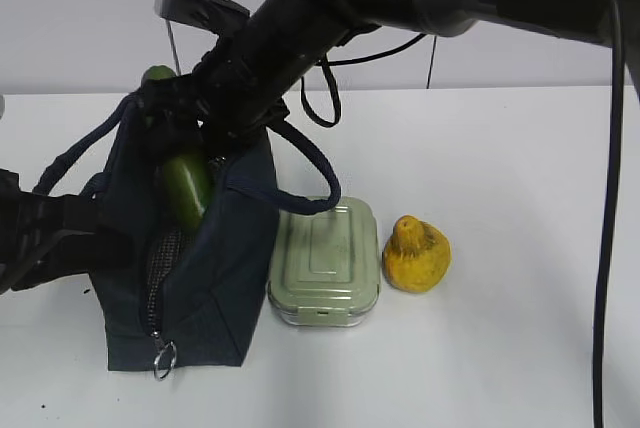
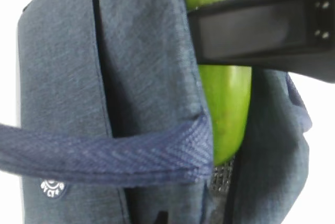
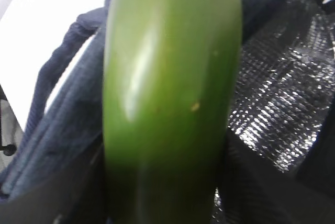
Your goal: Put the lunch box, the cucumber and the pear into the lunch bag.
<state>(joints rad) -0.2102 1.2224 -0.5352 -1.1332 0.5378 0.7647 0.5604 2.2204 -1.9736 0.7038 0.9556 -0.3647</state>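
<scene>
- At the left of the table (image 1: 520, 178), the bag (image 1: 225, 278) is standing open, and its mouth is hiding the lower end of the cucumber (image 1: 187, 186), which is sticking up tilted, its top end showing just behind the right arm.
- In the right wrist view the cucumber (image 3: 170, 98) is filling the frame, so the right gripper's (image 1: 185, 113) fingers are not showing there; they are parting around it.
- In the left wrist view a dark finger (image 2: 256, 30) is crossing the cucumber (image 2: 225, 109) above a bag handle (image 2: 104, 153).
- The left gripper (image 1: 95, 233) is mostly cut off at the left edge; its jaws are pressed together at the bag's left side, though what they are pinching is hard to make out.
- The right arm is reaching down from the upper right across the middle to the bag's mouth.
- The box (image 1: 325, 261) is lying flat just right of the bag, touching it.
- The pear (image 1: 415, 254) is sitting upright just right of the box.
</scene>
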